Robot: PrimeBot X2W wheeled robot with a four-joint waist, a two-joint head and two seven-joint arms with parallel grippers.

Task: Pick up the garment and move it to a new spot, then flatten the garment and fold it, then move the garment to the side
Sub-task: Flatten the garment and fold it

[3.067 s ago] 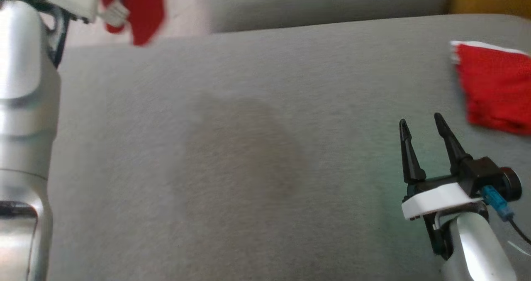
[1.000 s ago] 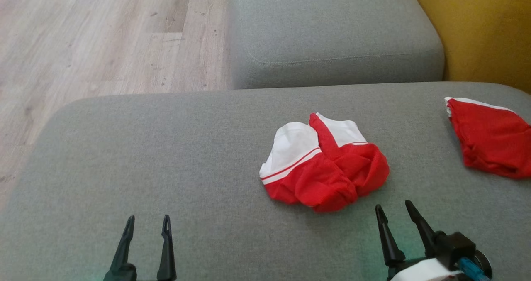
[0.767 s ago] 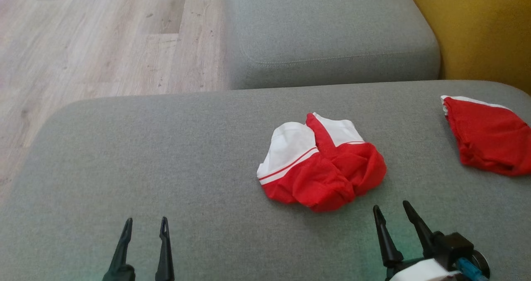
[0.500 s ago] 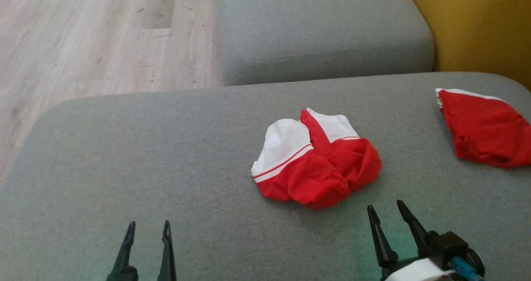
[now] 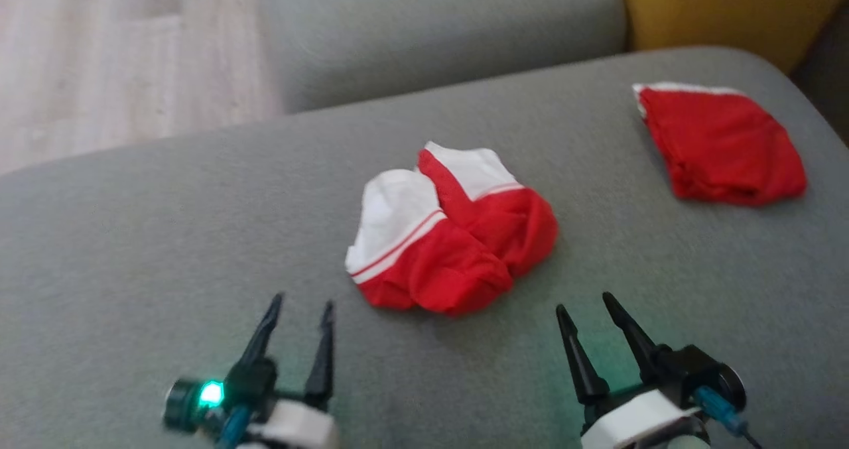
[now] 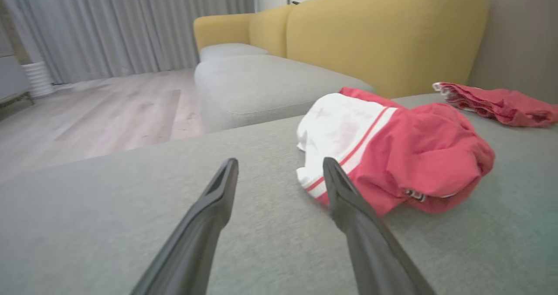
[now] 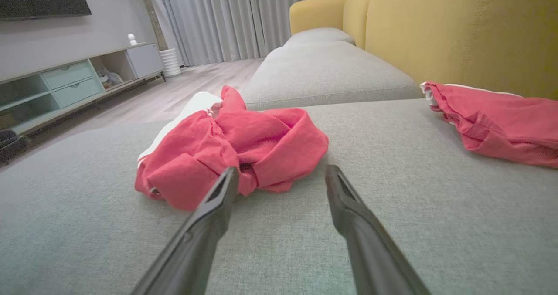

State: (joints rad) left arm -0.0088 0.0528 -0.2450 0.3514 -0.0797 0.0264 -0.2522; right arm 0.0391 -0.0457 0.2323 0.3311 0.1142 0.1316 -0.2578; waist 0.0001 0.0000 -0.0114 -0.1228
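Presently, the grey woven-fabric seat cushion (image 5: 146,237) carries all the items, with the yellow upholstered backrest (image 6: 383,29) behind its far right corner. A folded red cloth garment (image 5: 719,144) lies near that far right corner, well apart from the work. The crumpled red-and-white fabric garment (image 5: 451,230) lies near the middle of the cushion as a bunched heap, white panels toward the far left and red folds toward the near right; it is not flat. The left gripper (image 5: 302,300) hovers near the heap's left front, and the right gripper (image 5: 584,302) near its right front. Neither touches the cloth. On both, the fingers (image 6: 351,216) are spread moderately wide and hold nothing. Judged from this layout, the step in hand is the approach for flattening; folding and the move to the side are not yet done. The next move calls for advancing each gripper to an opposite edge of the heap, left to the white striped edge and right to the red bunch. Each should pinch one layer only, then draw outward to spread the cloth.
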